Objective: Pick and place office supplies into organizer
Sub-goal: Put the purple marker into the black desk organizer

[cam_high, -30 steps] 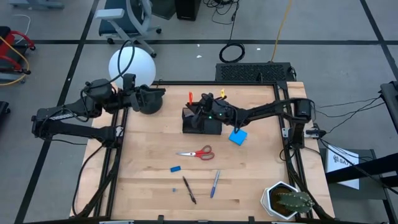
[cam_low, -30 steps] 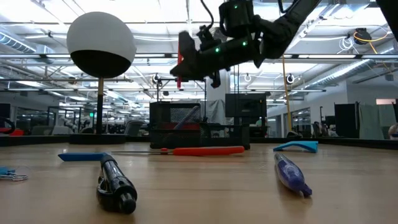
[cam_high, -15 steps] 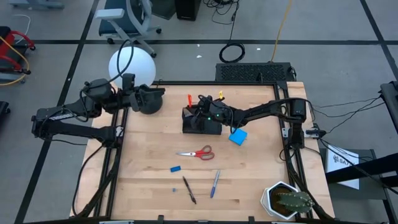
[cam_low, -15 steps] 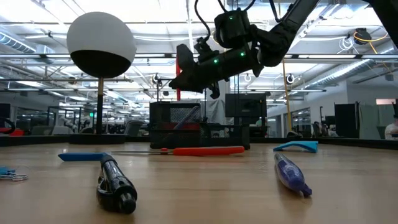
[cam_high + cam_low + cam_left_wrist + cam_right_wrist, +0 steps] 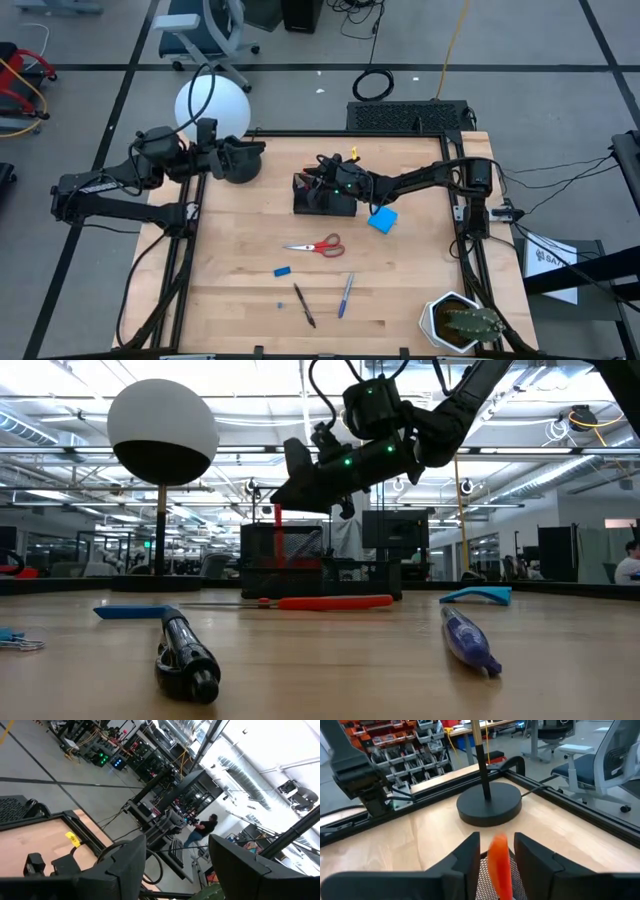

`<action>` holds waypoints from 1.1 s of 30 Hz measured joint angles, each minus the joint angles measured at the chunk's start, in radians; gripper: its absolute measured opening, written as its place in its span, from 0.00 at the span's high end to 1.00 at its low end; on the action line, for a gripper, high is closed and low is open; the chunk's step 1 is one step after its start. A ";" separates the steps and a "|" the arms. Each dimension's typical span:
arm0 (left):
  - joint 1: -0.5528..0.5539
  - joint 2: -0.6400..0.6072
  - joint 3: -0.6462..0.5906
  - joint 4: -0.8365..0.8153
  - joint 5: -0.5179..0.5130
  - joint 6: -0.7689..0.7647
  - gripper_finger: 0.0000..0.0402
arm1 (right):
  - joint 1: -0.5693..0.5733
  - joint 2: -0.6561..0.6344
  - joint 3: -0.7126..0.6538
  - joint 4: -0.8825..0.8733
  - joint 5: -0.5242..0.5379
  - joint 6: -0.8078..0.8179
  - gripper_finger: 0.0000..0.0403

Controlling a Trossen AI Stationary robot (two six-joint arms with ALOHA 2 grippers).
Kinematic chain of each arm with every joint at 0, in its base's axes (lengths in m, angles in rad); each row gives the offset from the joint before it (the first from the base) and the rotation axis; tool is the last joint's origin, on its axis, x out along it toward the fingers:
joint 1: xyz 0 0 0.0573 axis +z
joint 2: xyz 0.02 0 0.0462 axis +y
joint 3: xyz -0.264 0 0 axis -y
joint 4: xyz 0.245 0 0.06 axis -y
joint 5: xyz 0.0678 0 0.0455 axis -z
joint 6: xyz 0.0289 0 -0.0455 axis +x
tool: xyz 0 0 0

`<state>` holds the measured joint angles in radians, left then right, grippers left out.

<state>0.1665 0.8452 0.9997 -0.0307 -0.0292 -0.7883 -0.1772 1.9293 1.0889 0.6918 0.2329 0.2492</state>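
My right gripper (image 5: 320,172) (image 5: 282,490) hovers open above the black mesh organizer (image 5: 323,198) (image 5: 320,560), fingers slanting down. An orange pen (image 5: 277,528) (image 5: 498,862) stands upright in the organizer's taller section. Its top sits between my fingers with a narrow gap on each side. Red-handled scissors (image 5: 318,245), the blue pad (image 5: 382,220), a blue eraser (image 5: 282,271), a black pen (image 5: 305,306) and a blue pen (image 5: 345,295) lie flat on the table. My left gripper (image 5: 255,150) (image 5: 177,865) waits open at the far left, by the lamp base.
The round black lamp base (image 5: 238,165) (image 5: 489,810) with its white globe (image 5: 212,105) stands left of the organizer. A potted cactus (image 5: 462,322) sits in the near right corner. A tiny blue piece (image 5: 280,305) lies beside the black pen.
The orange pen, held upright well above the organizer a second ago, has dropped out of my right gripper's fingers into the organizer. My right gripper has moved slightly lower, staying above the organizer.
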 joint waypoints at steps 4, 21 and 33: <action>0.000 0.000 0.000 0.000 0.000 -0.002 0.45 | 0.000 0.000 0.000 0.000 0.000 0.000 0.71; 0.000 0.000 -0.001 -0.003 0.029 0.036 0.45 | 0.006 -0.146 0.000 -0.001 -0.001 -0.064 0.73; 0.000 0.000 -0.001 -0.004 0.054 0.073 0.45 | 0.023 -0.438 0.000 -0.177 -0.043 -0.108 0.73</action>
<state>0.1668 0.8452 0.9989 -0.0345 0.0246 -0.7156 -0.1539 1.4913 1.0893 0.5146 0.1899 0.1407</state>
